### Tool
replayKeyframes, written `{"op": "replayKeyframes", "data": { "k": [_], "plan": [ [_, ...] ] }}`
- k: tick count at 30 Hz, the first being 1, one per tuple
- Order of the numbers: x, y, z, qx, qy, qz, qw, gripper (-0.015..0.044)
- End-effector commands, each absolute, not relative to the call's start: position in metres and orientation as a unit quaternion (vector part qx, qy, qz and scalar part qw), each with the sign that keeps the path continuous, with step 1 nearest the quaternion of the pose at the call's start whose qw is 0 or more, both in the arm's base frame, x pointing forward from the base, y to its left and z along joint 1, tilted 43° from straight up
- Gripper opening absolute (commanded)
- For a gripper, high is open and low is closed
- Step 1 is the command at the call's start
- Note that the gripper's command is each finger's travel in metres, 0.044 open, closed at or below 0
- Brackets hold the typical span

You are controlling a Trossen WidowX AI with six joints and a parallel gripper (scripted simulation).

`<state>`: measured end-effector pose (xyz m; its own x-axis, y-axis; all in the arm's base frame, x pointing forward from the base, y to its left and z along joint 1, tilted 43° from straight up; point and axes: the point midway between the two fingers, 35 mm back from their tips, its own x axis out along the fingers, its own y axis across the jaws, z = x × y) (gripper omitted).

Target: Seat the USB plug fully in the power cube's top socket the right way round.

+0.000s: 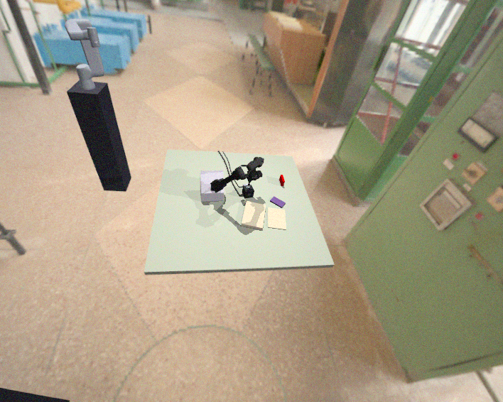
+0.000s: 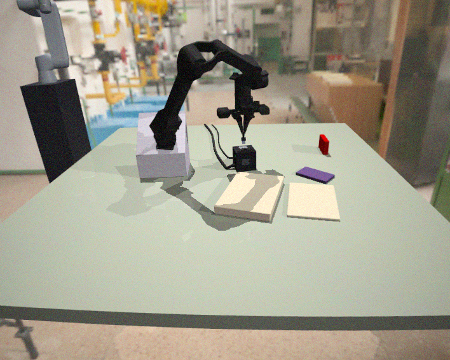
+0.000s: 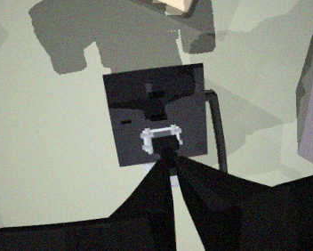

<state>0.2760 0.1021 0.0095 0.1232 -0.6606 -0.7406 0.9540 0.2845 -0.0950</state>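
Observation:
The black power cube (image 1: pixel 248 191) (image 2: pixel 245 158) (image 3: pixel 116 147) stands upright on the table. Its top shows dark slots and a white-outlined socket in the wrist view. My gripper (image 2: pixel 243 135) (image 3: pixel 171 166) is shut on the USB plug. The plug (image 2: pixel 243 139) (image 3: pixel 165 143) has a small black body and a pale metal end pointing down. In the exterior view the metal end shows just above the cube's top, apparently out of the socket. In the wrist view the plug's body covers part of the white outline, so the plug's exact alignment and which way round it faces are unclear.
A lavender box (image 1: pixel 211 194) (image 2: pixel 163 165) stands by the arm's base. Dark cables (image 2: pixel 213 143) run behind the cube. A thick cream block (image 2: pixel 238 211) lies in front, with a thin cream square (image 2: pixel 312 201), a purple block (image 2: pixel 314 174) and a red upright block (image 2: pixel 323 144) to the right.

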Motion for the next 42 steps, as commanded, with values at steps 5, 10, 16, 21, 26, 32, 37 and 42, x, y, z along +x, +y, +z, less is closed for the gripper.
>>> {"op": "replayKeyframes", "data": {
  "k": [5,10,16,21,26,32,37,42],
  "plan": [
    [0.2751,0.1018,0.0077,0.21,0.357,-0.56,0.718,0.0],
    [0.2751,0.1016,0.0071,0.211,0.358,-0.56,0.717,0.0],
    [0.2752,0.1014,0.0064,0.213,0.358,-0.56,0.716,0.0],
    [0.2752,0.1012,0.0057,0.215,0.359,-0.56,0.715,0.0],
    [0.2752,0.101,0.0051,0.216,0.36,-0.56,0.714,0.0],
    [0.2753,0.1007,0.0044,0.218,0.361,-0.559,0.713,0.0],
    [0.2753,0.1005,0.0038,0.22,0.362,-0.559,0.713,0.0],
    [0.2753,0.1003,0.0031,0.222,0.363,-0.559,0.712,0.0]
  ]
}}
